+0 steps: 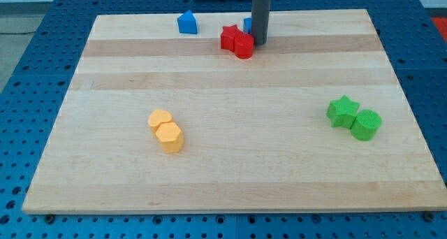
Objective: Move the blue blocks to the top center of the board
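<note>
My tip (pixel 260 42) stands at the top center, holding nothing. One blue block (pixel 247 24) peeks out just behind the rod, and the other blue block (pixel 186 22) lies well to the view's left.

Two blue blocks (pixel 187 22), two red (pixel 237 41), two yellow (pixel 166 131), two green (pixel 354 118).

My tip (pixel 260 42), rod upright above it

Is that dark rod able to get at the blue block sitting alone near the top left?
Probably yes. My tip stands beside the red blocks; the blue block lies further to the view's left, with bare board around it.
</note>
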Robot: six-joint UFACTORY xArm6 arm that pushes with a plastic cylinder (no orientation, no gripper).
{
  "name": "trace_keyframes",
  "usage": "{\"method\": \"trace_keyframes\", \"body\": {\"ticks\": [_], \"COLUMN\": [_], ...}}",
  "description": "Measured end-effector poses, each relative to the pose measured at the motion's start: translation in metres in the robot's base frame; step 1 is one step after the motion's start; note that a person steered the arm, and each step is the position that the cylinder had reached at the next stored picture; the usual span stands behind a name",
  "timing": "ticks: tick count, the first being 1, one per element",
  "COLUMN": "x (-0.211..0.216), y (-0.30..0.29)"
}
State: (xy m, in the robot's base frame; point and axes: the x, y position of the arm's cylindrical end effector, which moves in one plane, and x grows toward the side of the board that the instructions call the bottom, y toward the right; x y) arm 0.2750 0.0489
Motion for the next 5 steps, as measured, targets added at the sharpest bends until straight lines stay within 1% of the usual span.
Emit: {"method": "trace_keyframes", "body": {"ticks": [1, 2, 3, 4, 5], "x": [-0.015, -0.033, -0.045, -0.045, -0.045], "y": [0.01, 0.033, 0.029, 0.004, -0.008]}}
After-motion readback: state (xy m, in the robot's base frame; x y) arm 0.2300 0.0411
